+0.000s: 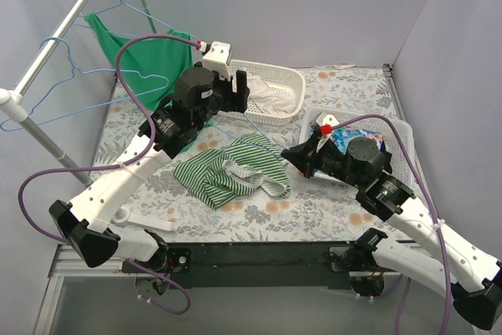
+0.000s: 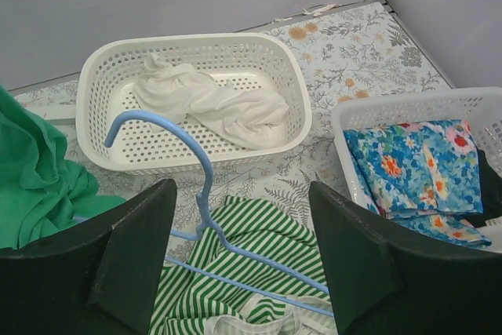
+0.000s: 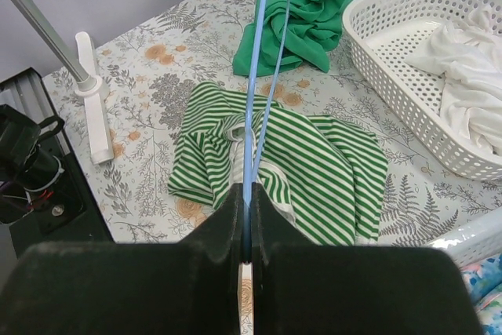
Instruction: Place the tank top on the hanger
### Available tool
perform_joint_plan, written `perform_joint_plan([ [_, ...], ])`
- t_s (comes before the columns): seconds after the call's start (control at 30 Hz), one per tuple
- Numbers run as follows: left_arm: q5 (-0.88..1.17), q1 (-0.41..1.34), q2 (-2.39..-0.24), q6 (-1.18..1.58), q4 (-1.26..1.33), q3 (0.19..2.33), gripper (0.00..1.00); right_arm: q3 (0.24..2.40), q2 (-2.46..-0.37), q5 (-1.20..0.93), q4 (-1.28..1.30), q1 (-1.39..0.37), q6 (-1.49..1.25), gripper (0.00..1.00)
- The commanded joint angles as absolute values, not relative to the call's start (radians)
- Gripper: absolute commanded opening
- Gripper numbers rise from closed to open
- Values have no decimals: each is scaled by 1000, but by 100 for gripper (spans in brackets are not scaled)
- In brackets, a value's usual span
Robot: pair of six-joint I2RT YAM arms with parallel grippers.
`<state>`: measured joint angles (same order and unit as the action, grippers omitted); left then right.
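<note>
The striped tank top [image 1: 234, 169] lies crumpled on the floral table between the arms; it also shows in the left wrist view [image 2: 259, 241] and the right wrist view [image 3: 314, 158]. My right gripper [image 3: 246, 221] is shut on one end of the light-blue hanger [image 3: 252, 100] and holds it well above the top, at the top's right side [image 1: 292, 153]. The hanger [image 2: 205, 186] runs under my left gripper [image 2: 241, 217], hook pointing toward the white basket. My left gripper [image 1: 235, 96] is open and empty above the hanger's hook end.
A white basket [image 1: 292, 76] with a white cloth stands at the back. A second basket [image 1: 396, 127] at right holds the blue floral cloth [image 2: 416, 166]. A solid-green tank top [image 1: 149, 49] hangs at back left beside the rail [image 1: 55, 41] with spare hangers. The rail's white foot [image 3: 90, 100] stands on the table.
</note>
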<state>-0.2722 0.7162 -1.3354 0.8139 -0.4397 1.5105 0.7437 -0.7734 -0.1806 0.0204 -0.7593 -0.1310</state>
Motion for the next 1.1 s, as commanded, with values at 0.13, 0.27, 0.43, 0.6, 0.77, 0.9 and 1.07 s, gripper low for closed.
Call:
perform_joint_plan([
  [0.13,-247,709,-1296,831,-390,1441,64,819,-712,-192,-2,-756,-141,1],
  [0.27,-224,701,-1287,844,-350,1422,53,815,-704,-209,32,-756,-150,1],
  [0.43,-221,701,-1272,857,-315,1391,4,804,-692,-192,46,-756,-166,1],
  [0.6,-267,701,-1213,851,-264,1322,0,804,-692,-150,83,-756,-178,24],
  [0.77,-425,701,-1186,853,-307,1295,0,824,-684,23,191,-756,-219,63],
  [0.9,-498,701,-1170,873,-339,1289,0,815,-634,156,245,-756,-268,61],
  [1.07,-607,701,-1158,903,-402,1270,0,721,-635,106,255,-756,-339,55],
])
